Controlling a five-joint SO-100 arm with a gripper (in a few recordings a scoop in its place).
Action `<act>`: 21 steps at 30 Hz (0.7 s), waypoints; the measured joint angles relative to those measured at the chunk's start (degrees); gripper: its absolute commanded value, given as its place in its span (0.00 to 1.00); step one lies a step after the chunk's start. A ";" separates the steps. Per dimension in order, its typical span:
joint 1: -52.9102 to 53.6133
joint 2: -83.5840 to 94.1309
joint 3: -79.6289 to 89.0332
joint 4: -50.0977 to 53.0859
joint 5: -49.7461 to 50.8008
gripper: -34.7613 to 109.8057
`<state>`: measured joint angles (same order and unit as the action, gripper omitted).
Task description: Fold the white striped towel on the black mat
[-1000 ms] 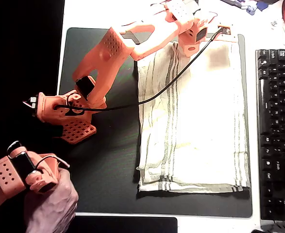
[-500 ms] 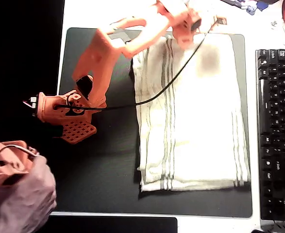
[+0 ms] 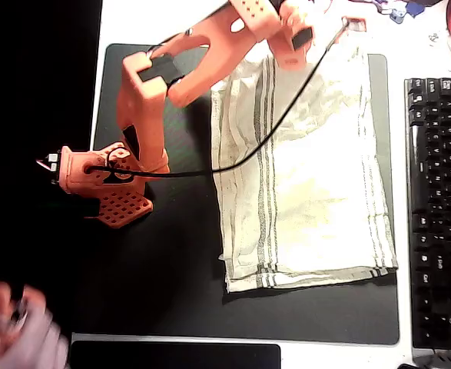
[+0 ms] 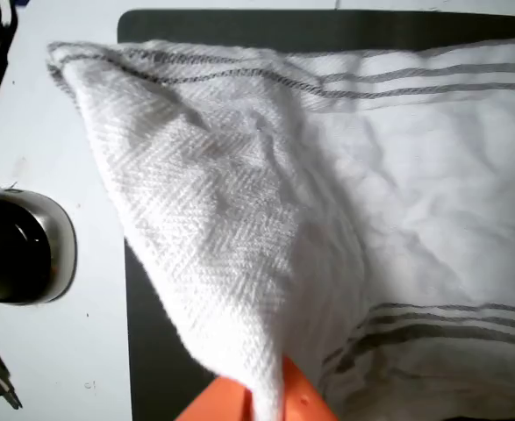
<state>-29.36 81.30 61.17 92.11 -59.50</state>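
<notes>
The white striped towel (image 3: 310, 177) lies on the right half of the black mat (image 3: 171, 261). Its far edge is drawn up and reaches past the mat's top border. My orange gripper (image 3: 296, 46) hangs over that far edge at the top of the overhead view. In the wrist view the towel (image 4: 239, 219) rises in a taut peak from the mat (image 4: 152, 351) into my gripper (image 4: 261, 399), whose orange fingertips (image 4: 305, 405) are shut on the cloth. The grey stripe bands run along the towel's edges.
A black keyboard (image 3: 439, 200) borders the mat on the right. The arm's base (image 3: 106, 181) stands on the mat's left part, and its black cable (image 3: 271, 131) crosses the towel. A round black and silver object (image 4: 16, 250) rests on the white table beside the mat. A blurred hand (image 3: 14, 334) is at the lower left.
My gripper has risen and moved toward the picture's top, drawing the towel's far edge with it. The towel's near edge has slid upward on the mat. The hand has moved left.
</notes>
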 measured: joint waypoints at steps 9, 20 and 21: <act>18.72 11.43 6.06 3.60 -5.54 0.24; 39.29 14.24 21.45 -9.05 -18.11 0.24; 40.61 14.06 22.85 -11.60 -19.51 0.24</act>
<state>11.25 95.36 84.02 80.51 -79.01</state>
